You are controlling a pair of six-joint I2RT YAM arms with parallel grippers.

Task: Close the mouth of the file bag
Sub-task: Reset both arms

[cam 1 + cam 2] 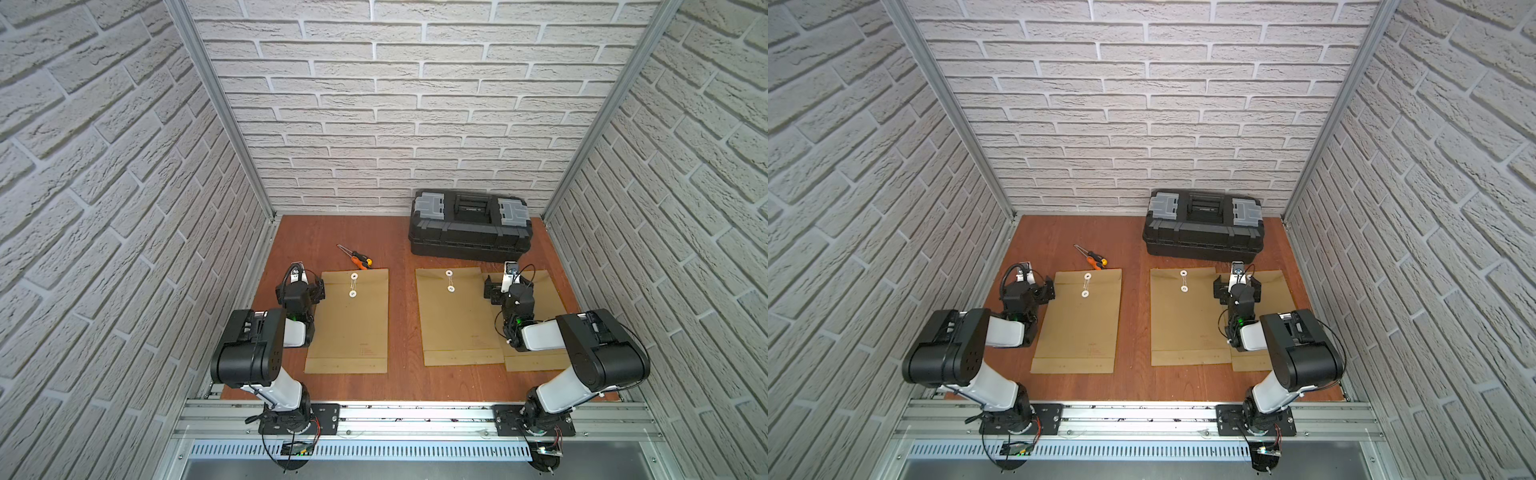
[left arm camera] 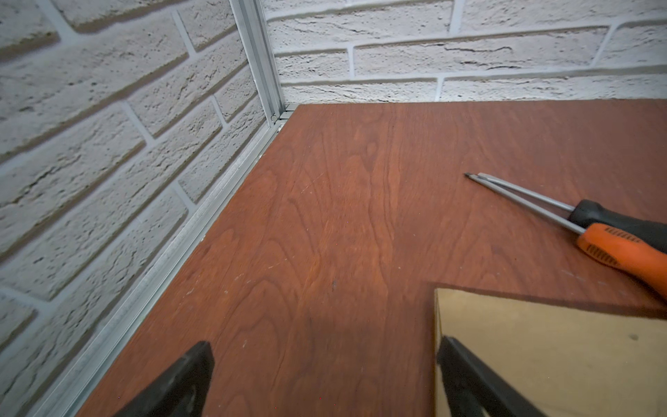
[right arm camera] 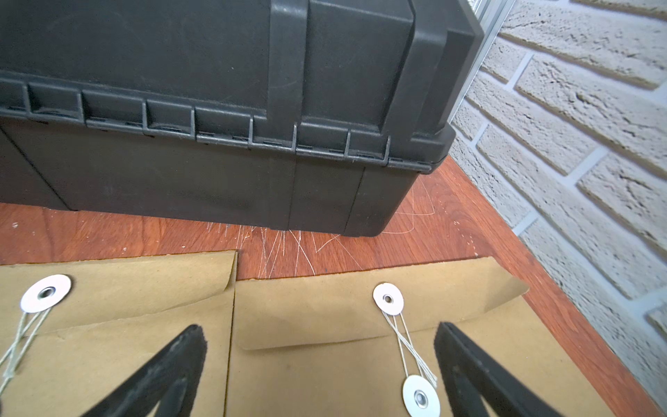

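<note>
Three brown paper file bags lie flat on the wooden table: a left one (image 1: pixel 349 328), a middle one (image 1: pixel 455 324) and a right one (image 1: pixel 544 291) partly under my right arm. Each shows its flap folded down, with string running between two white discs (image 3: pixel 388 298). My left gripper (image 2: pixel 325 346) is open and empty at the left bag's (image 2: pixel 541 343) far left corner, one finger over its edge. My right gripper (image 3: pixel 321 328) is open and empty above the right bag's flap (image 3: pixel 306 314), near the string.
A black toolbox (image 1: pixel 471 226) stands at the back right, just beyond the middle and right bags. Two screwdrivers (image 1: pixel 359 259) lie beyond the left bag's far edge. Brick-patterned walls close in the table (image 1: pixel 399 249) on three sides.
</note>
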